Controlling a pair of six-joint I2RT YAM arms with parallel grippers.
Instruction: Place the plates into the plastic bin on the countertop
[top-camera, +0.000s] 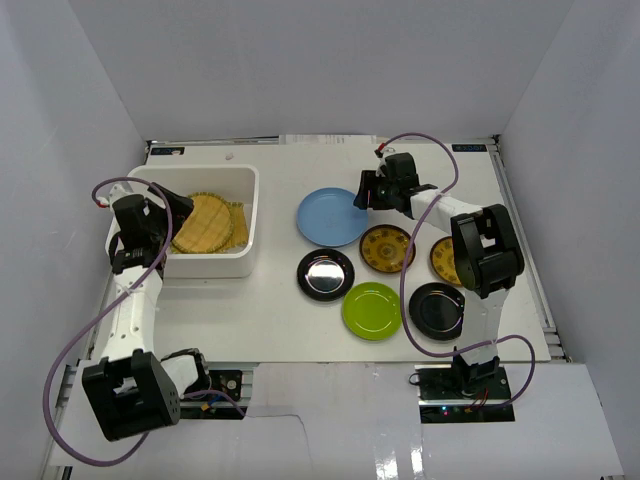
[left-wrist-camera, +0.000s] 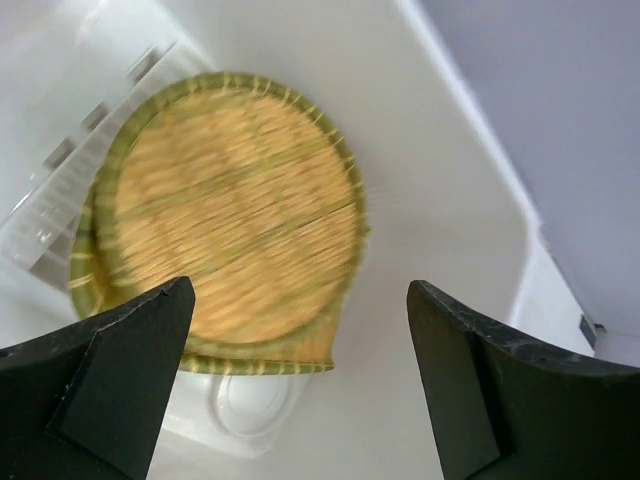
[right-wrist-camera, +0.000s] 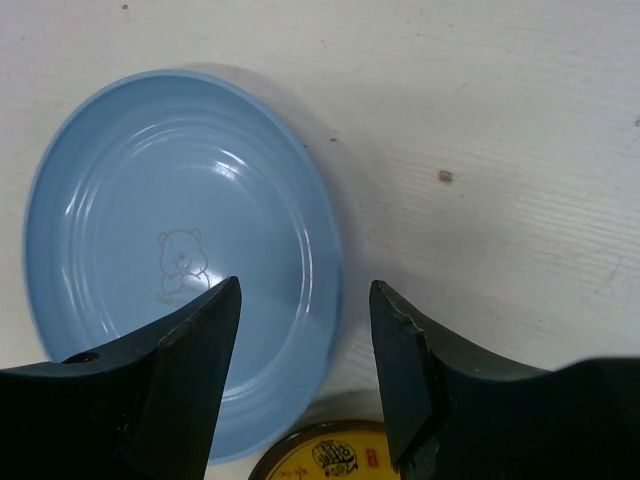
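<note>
Bamboo plates (top-camera: 203, 224), two of them, lie overlapping and face up on the floor of the bin (top-camera: 205, 265), which sits on the far left part of the table (top-camera: 270, 320) with its long axis running left to right. The plates are round, except the lower bamboo one, which has straight edges and corners, and all lie flat. Six more rest on the table to the right of the bin: one blue plate (top-camera: 330, 217) farthest back, two gold plates (top-camera: 387, 248) side by side in front of it, the right one partly hidden by the right arm, then two black plates (top-camera: 326, 274) with one green plate (top-camera: 372, 310) between them. None of the six touches the bin. The blue plate has a small bear drawn in its middle. The left gripper (left-wrist-camera: 300, 290) hangs over the bin above the bamboo plates, jaws spread wide and grasping nothing. The right gripper (right-wrist-camera: 305, 288) is low over the blue plate's right edge with its jaws apart, one finger over the plate and the other over bare table, the rim in the gap and not clamped. The table is white and matt, with a few small specks, closed in by plain pale grey walls (top-camera: 300, 60) at the back and both sides
</note>
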